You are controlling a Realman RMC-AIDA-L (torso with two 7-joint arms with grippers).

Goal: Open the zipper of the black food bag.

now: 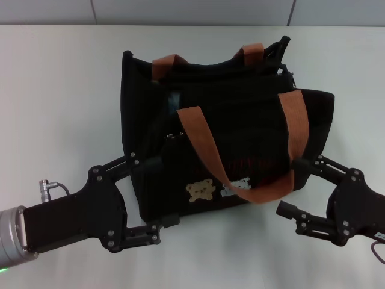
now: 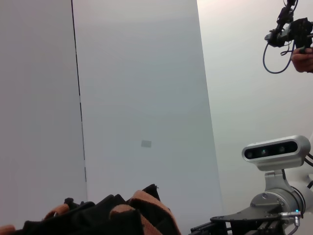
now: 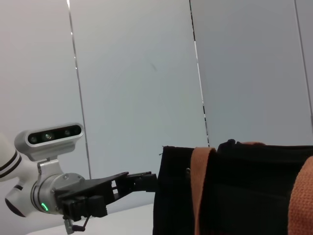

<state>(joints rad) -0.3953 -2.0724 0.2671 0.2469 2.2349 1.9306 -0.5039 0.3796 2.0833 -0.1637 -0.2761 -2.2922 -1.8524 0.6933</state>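
The black food bag (image 1: 240,120) stands mid-table with its two orange-brown handles (image 1: 204,141) and bear patches on the near face. Its zipper (image 1: 171,137) runs along the top between the handles. A gap shows toward the bag's left end, and I cannot make out the pull. My left gripper (image 1: 150,195) is open wide around the bag's near-left corner, both fingers low down. My right gripper (image 1: 290,186) is open at the near-right corner, its upper finger against the bag's side. The bag (image 3: 234,191) and the left gripper (image 3: 132,181) also show in the right wrist view.
The white table (image 1: 54,90) spreads around the bag, with a pale wall behind it. In the left wrist view the bag's top (image 2: 112,220) fills the lower edge, and the right arm's wrist camera (image 2: 276,149) sits beyond it.
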